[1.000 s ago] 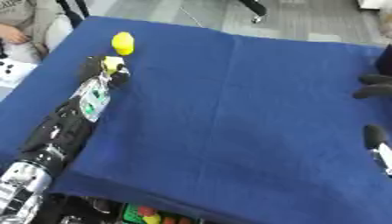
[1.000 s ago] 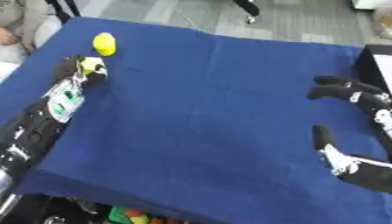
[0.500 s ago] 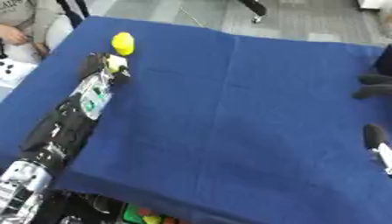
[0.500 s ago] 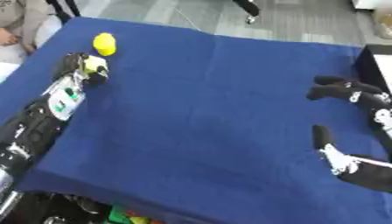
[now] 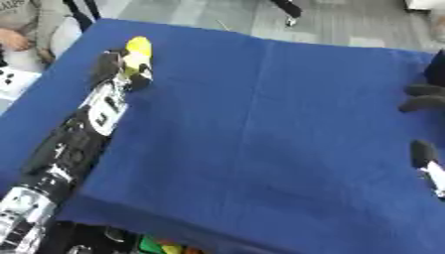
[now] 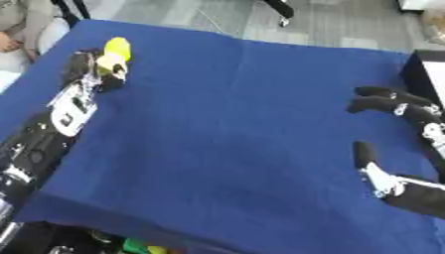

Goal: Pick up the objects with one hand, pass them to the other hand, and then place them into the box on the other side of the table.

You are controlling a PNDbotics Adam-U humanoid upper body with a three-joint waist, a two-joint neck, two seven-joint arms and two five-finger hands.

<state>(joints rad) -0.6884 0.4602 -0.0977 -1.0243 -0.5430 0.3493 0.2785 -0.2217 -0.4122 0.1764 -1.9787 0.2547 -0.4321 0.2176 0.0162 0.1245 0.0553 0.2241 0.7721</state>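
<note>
A small yellow thing (image 5: 138, 45) is sitting on the blue tablecloth (image 5: 260, 124) near the far left corner. The left hand (image 5: 117, 67) is raised just in front of it, with its fingers curled around a separate pale yellow thing; the view is blurry there. Over on the right side, the right hand (image 6: 396, 144) is resting with its fingers spread out and nothing in them. A dark box (image 6: 426, 69) is standing at the right edge of the table.

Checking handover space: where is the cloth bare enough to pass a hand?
The blue cloth lies bare between the left hand at the yellow object and the open right hand. It is crowded only at the far-left corner and the box edge.
</note>
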